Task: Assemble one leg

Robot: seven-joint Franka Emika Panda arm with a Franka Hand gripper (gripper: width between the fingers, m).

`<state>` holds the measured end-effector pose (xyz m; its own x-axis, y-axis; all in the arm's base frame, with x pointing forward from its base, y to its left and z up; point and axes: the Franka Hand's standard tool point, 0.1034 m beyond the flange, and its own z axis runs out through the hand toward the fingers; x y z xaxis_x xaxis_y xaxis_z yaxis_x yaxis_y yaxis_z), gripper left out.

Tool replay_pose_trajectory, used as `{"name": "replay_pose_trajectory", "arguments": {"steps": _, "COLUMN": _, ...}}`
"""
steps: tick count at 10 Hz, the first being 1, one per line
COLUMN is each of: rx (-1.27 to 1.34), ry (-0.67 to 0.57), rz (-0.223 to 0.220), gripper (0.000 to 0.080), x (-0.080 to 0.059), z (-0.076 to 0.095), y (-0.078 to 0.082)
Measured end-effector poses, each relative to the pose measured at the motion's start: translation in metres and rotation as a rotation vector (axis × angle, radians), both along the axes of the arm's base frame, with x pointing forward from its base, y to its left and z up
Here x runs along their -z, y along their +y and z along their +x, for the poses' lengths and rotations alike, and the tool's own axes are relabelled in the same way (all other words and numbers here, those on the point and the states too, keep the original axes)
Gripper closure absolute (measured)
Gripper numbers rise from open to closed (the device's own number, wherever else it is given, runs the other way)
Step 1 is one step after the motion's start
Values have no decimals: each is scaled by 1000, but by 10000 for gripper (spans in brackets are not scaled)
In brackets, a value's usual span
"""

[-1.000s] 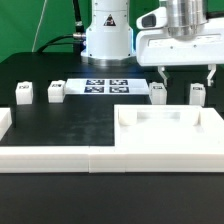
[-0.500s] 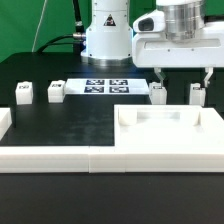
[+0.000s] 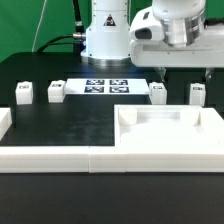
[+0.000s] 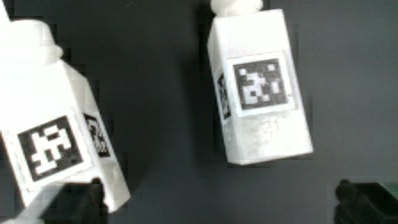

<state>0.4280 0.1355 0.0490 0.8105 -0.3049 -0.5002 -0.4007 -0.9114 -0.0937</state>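
Note:
Four small white legs with tags lie on the black table: two at the exterior view's left (image 3: 22, 94) (image 3: 55, 91) and two at its right (image 3: 158, 92) (image 3: 198, 94). My gripper (image 3: 187, 70) hangs open and empty above the two right legs, one finger over each side of only one of them. In the wrist view, two tagged legs show below the gripper (image 4: 217, 206): one leg (image 4: 260, 88) lies between the fingers' line and the other leg (image 4: 61, 132) is close by one dark fingertip (image 4: 71, 205). Neither is gripped.
The marker board (image 3: 107, 86) lies at the back centre before the robot base (image 3: 107, 35). The large white tray-like panel (image 3: 168, 146) lies at the front right. A white L-shaped rail (image 3: 45, 158) runs along the front and left edge.
The gripper has risen a little above the two right legs and the wrist has turned. The legs and panel have not moved.

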Motion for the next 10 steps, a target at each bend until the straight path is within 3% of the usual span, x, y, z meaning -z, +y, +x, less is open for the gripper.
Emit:
{"name": "replay_pose_trajectory", "arguments": {"steps": 3, "rx": -45, "ry": 238, "rz": 86, "gripper": 151, "x": 5, "z": -6, "y": 12}}
{"name": "replay_pose_trajectory", "arguments": {"steps": 4, "rx": -54, "ry": 265, "rz": 95, "gripper": 151, "x": 8, "z": -5, "y": 18}}
{"name": "replay_pose_trajectory", "arguments": {"steps": 7, "rx": -71, "ry": 236, "rz": 75, "gripper": 151, "x": 17, "z": -6, "y": 40}}
{"name": "replay_pose_trajectory", "arguments": {"steps": 10, "rx": -106, "ry": 234, "rz": 84, "gripper": 151, "x": 35, "z": -18, "y": 42}}
